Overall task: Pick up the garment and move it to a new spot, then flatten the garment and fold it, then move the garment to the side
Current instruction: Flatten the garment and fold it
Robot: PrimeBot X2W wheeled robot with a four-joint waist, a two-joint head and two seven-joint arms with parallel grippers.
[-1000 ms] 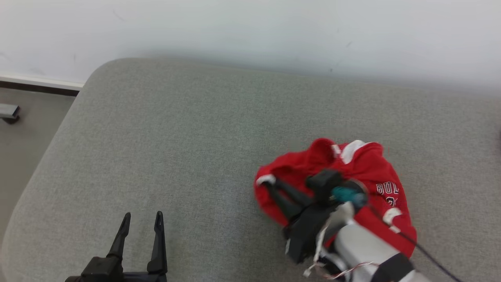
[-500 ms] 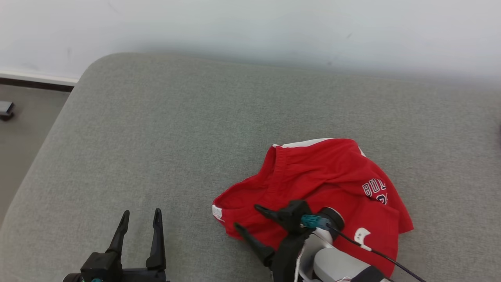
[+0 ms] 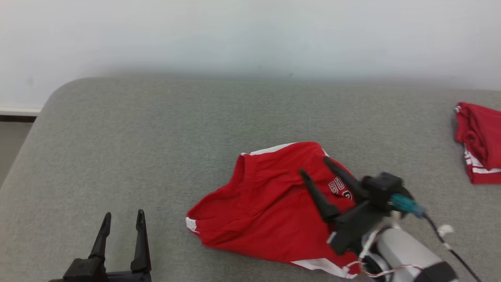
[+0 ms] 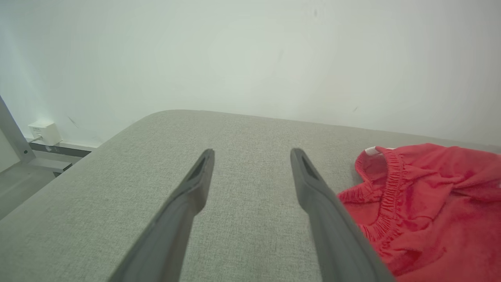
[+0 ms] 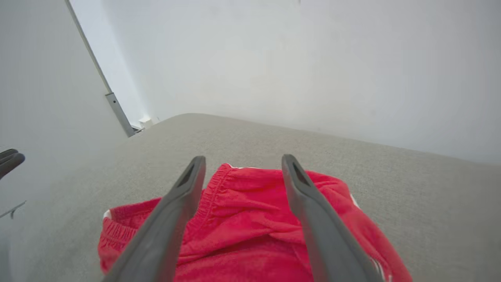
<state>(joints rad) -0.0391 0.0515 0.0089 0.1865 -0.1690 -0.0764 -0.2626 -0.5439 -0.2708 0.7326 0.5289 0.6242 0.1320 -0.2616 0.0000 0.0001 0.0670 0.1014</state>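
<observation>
Evidently set down, the red garment lies rumpled just beneath the right gripper, whose jaws stand wide and empty. The left gripper, equally open, sits well aside. Flattening, folding and moving aside remain.

The garment, bunched in the grip a second earlier, has been released and is now spread wider. The right gripper has been opened and raised above it.
</observation>
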